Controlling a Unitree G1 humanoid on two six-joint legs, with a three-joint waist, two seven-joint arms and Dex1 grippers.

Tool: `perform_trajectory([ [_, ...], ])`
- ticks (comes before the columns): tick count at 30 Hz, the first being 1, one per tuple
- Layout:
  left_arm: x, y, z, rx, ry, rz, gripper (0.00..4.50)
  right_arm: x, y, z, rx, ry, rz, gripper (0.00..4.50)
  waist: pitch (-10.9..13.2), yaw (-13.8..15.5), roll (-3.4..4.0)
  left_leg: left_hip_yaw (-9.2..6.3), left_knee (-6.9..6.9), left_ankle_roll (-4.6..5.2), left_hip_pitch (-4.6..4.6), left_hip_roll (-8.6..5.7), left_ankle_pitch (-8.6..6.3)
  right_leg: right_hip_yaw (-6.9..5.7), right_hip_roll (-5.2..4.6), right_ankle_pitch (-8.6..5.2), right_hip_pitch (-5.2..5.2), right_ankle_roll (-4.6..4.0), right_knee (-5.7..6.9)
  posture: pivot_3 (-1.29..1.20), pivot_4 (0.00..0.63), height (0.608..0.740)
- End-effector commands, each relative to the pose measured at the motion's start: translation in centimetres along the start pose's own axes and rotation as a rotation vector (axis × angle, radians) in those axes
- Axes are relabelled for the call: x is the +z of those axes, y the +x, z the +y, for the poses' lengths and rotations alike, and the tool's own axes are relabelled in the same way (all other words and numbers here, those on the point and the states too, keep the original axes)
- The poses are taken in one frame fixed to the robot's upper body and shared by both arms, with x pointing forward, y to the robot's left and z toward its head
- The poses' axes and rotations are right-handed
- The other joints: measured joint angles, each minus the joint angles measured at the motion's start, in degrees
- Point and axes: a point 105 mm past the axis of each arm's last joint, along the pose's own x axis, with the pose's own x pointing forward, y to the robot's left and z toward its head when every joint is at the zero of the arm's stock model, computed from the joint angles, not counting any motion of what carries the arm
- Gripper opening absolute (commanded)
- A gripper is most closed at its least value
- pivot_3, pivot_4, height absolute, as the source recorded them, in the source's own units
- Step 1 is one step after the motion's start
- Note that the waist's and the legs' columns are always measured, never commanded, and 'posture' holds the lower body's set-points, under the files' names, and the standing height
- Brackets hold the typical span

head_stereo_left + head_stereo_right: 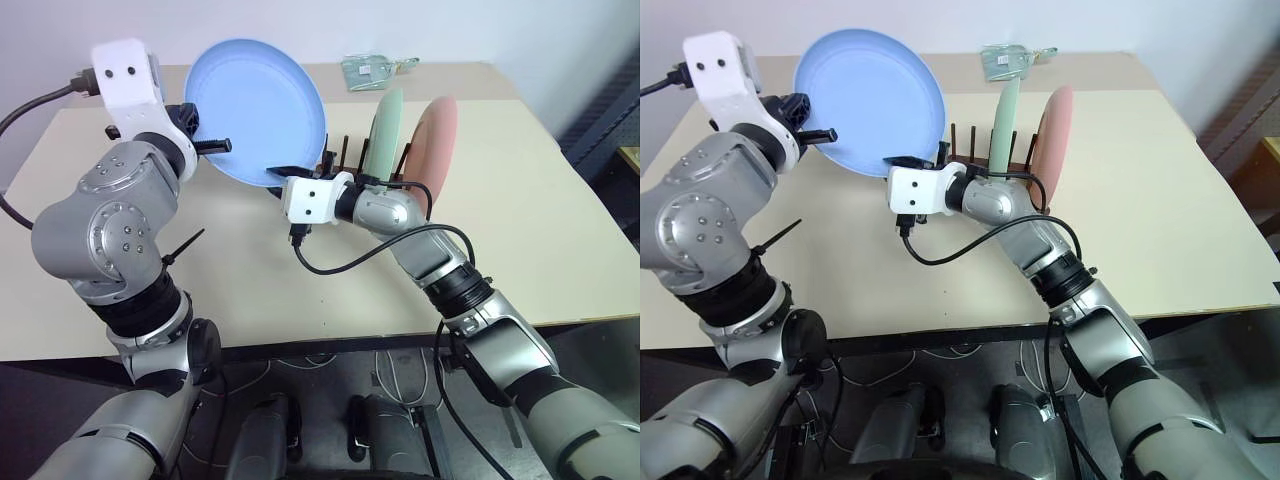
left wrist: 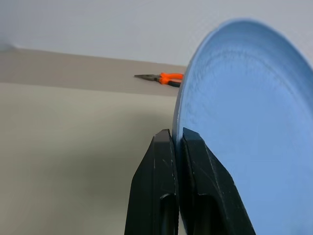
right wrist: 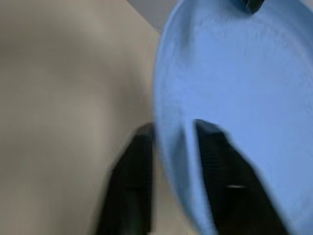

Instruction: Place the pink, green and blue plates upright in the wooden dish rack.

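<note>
Over beige table, the left arm's fingers pinch the raised blue plate.

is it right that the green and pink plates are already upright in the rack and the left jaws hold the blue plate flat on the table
Not quite. The blue plate is held up in the air, tilted, not flat on the table, as the left eye view shows. The green plate and pink plate do stand upright in the rack.

Orange-handled pliers, packet, beige table
</note>
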Motion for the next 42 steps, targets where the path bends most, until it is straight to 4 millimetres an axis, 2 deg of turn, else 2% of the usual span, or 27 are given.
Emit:
perform_trajectory([
  [1,0.7,-0.6,-0.3,-0.013,0.022,-0.029,0.0,1.7,-0.2,-2.9,-0.112,-0.048,-0.06,0.02,0.01,-0.02,0.03,0.0,0.0,0.0,0.0,-0.01,0.0,0.01,0.0,0.0,0.0,0.0,0.0,0.0,0.15,0.74],
  [3,0.6,-0.5,-0.5,-0.027,0.006,-0.026,0.0,1.8,-0.3,-3.1,-0.125,-0.063,-0.06,0.02,0.02,0.02,0.03,-0.01,0.0,-0.01,0.0,-0.01,0.0,0.01,0.0,0.0,0.0,0.0,0.01,0.0,0.15,0.74],
  [5,0.8,-0.5,-0.5,-0.038,-0.036,-0.045,0.7,1.8,-0.5,-3.2,-0.131,-0.076,-0.057,0.0,0.01,0.05,0.03,-0.01,0.0,-0.01,0.0,-0.01,0.0,0.01,0.0,0.0,0.01,0.0,0.0,0.0,0.15,0.74],
  [7,2.1,-0.4,0.4,0.001,-0.152,-0.112,1.52,1.8,-0.6,-3.3,-0.131,-0.082,-0.054,0.0,0.02,0.22,0.02,-0.01,0.01,-0.01,0.0,-0.01,0.0,0.01,0.0,0.0,0.02,0.0,0.0,0.0,0.15,0.74],
  [9,4.5,-0.5,4.2,0.164,-0.265,-0.242,2.59,1.6,-0.9,-3.5,-0.13,-0.089,-0.05,0.0,0.03,0.09,0.02,-0.02,0.02,-0.01,0.0,-0.01,0.0,0.01,0.0,0.0,0.04,0.0,-0.02,0.0,0.15,0.74],
  [11,5.9,-1.0,8.1,0.322,-0.299,-0.33,3.54,1.6,-1.3,-3.8,-0.135,-0.088,-0.055,0.0,0.03,-0.24,0.03,-0.04,0.01,-0.03,0.0,0.01,0.02,0.0,0.03,0.0,0.03,-0.01,-0.01,0.0,0.15,0.74],
  [13,6.1,-1.5,11.1,0.438,-0.229,-0.355,3.54,1.9,-1.7,-4.4,-0.154,-0.054,-0.08,0.0,0.06,-0.93,0.1,0.02,-0.08,-0.05,0.05,0.04,0.02,0.01,0.08,0.0,0.0,-0.01,-0.01,0.0,0.15,0.74],
  [14,5.8,-1.5,12.3,0.476,-0.132,-0.341,3.54,2.4,-2.1,-5.0,-0.176,-0.017,-0.107,0.0,0.06,-1.24,0.11,0.04,-0.15,-0.06,0.09,0.04,0.03,0.02,0.08,-0.01,0.0,-0.02,0.0,0.0,0.15,0.74],
  [16,4.2,-1.0,13.0,0.471,0.081,-0.294,3.54,3.8,-3.0,-6.6,-0.223,0.129,-0.19,0.0,0.06,-1.42,0.12,0.07,-0.26,-0.09,0.15,0.03,0.05,0.02,0.1,-0.02,0.0,-0.03,0.01,0.0,0.15,0.74],
  [19,-1.0,0.1,11.8,0.32,0.263,-0.159,3.54,5.7,-4.8,-9.4,-0.303,0.445,-0.322,0.0,0.05,-0.8,0.1,0.06,-0.24,-0.1,0.16,0.03,0.05,0.02,0.1,-0.01,0.07,-0.04,0.04,0.0,0.15,0.74],
  [21,-3.8,0.2,10.9,0.24,0.349,-0.099,3.54,6.4,-5.7,-10.4,-0.309,0.639,-0.38,0.0,0.04,-0.04,0.08,0.01,-0.17,-0.1,0.16,0.04,0.05,0.01,0.09,0.0,0.15,-0.06,0.03,0.0,0.15,0.74],
  [24,-8.0,-0.2,8.4,0.077,0.444,-0.038,3.54,7.2,-6.8,-10.8,-0.284,0.924,-0.458,0.0,0.01,0.28,0.04,-0.02,-0.14,-0.1,0.15,0.03,0.03,0.03,-0.03,0.02,0.17,-0.08,0.0,0.0,0.15,0.74],
  [26,-9.7,-0.7,6.4,-0.039,0.463,-0.035,3.54,7.3,-6.9,-10.7,-0.277,1.081,-0.476,0.0,0.02,0.2,0.05,-0.02,-0.15,-0.11,0.15,0.01,0.01,0.03,-0.14,0.02,0.1,-0.1,-0.01,0.0,0.15,0.74],
  [29,-11.3,-1.5,4.2,-0.179,0.442,-0.036,3.54,6.4,-6.7,-10.7,-0.324,1.262,-0.446,0.0,0.03,-0.03,0.07,0.02,-0.21,-0.26,0.14,0.02,-0.07,0.06,-0.18,0.02,-0.03,-0.18,0.04,0.0,0.15,0.74],
  [32,-12.4,-2.1,2.8,-0.276,0.409,-0.024,3.54,5.0,-6.5,-10.6,-0.364,1.37,-0.392,0.0,0.02,-0.1,0.11,0.13,-0.24,-0.19,0.14,0.03,-0.02,0.08,-0.19,0.01,-0.11,-0.23,0.1,0.0,0.15,0.74],
  [42,-13.5,-3.7,0.6,-0.455,0.381,0.013,3.54,1.7,-6.4,-10.5,-0.409,1.51,-0.297,0.0,0.03,-0.01,0.12,0.27,-0.25,-0.05,0.13,0.03,0.02,0.08,-0.05,0.01,-0.14,-0.22,0.11,0.0,0.15,0.74],
])
